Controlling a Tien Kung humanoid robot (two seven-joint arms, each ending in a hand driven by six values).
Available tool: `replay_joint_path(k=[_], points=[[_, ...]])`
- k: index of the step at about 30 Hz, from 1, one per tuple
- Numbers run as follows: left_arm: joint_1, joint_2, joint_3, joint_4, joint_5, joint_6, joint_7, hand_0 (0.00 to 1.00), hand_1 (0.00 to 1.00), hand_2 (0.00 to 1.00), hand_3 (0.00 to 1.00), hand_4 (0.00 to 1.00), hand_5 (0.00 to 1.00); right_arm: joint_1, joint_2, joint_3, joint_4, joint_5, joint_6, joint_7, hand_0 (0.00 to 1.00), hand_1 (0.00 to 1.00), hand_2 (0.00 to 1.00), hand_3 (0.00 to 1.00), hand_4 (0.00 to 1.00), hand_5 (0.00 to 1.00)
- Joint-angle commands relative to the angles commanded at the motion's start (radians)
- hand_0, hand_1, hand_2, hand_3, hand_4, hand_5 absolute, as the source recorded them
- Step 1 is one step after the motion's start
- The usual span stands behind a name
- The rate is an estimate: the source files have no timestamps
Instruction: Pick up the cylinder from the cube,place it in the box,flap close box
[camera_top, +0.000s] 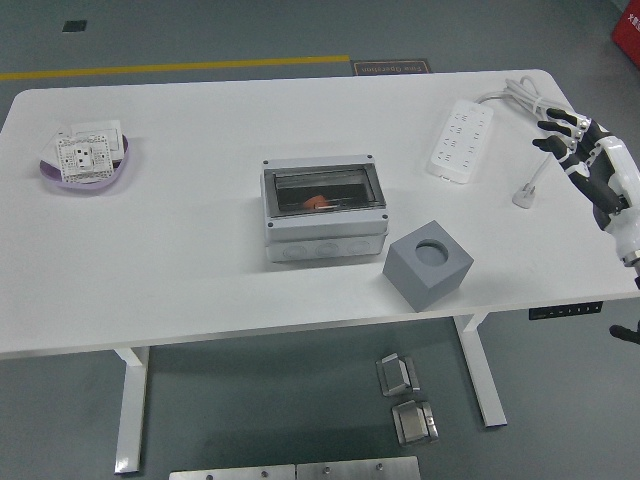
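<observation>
One hand (585, 160) is seen, the right, fingers spread and holding nothing, at the counter (180, 260) edge well right of the box (323, 210). An orange cylinder (316, 202) is seen inside the box, under its clear lid. Just right of the box, the grey cube (427, 264) is set, its hole bare.

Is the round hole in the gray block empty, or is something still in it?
Empty. The hole in the gray cube shows only its dark bottom, and an orange piece lies inside the box.
</observation>
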Motion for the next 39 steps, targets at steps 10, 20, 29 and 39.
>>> replay_joint_path(k=[10,20,29,39], points=[[0.001,-0.005,-0.005,0.000,0.003,0.001,0.003,0.662,0.662,0.568,0.604,0.627,0.269,0.002,-0.002,-0.009,0.002,0.007,0.003,0.005,0.764,0.698,0.776,0.802,0.827,0.633],[0.003,-0.010,-0.048,0.000,0.046,-0.001,0.016,0.662,0.662,0.568,0.603,0.626,0.268,0.017,0.002,-0.025,-0.004,0.000,-0.008,0.002,0.768,0.699,0.776,0.800,0.826,0.633],[0.001,-0.010,-0.043,0.000,0.038,0.001,0.012,0.661,0.662,0.568,0.603,0.626,0.267,0.024,0.001,-0.044,-0.003,0.026,-0.005,0.007,0.765,0.697,0.775,0.800,0.818,0.626],[0.004,-0.013,-0.080,0.000,0.073,-0.001,0.025,0.661,0.662,0.567,0.603,0.625,0.264,0.037,-0.005,-0.067,0.033,0.082,0.003,0.014,0.761,0.696,0.774,0.797,0.812,0.619]])
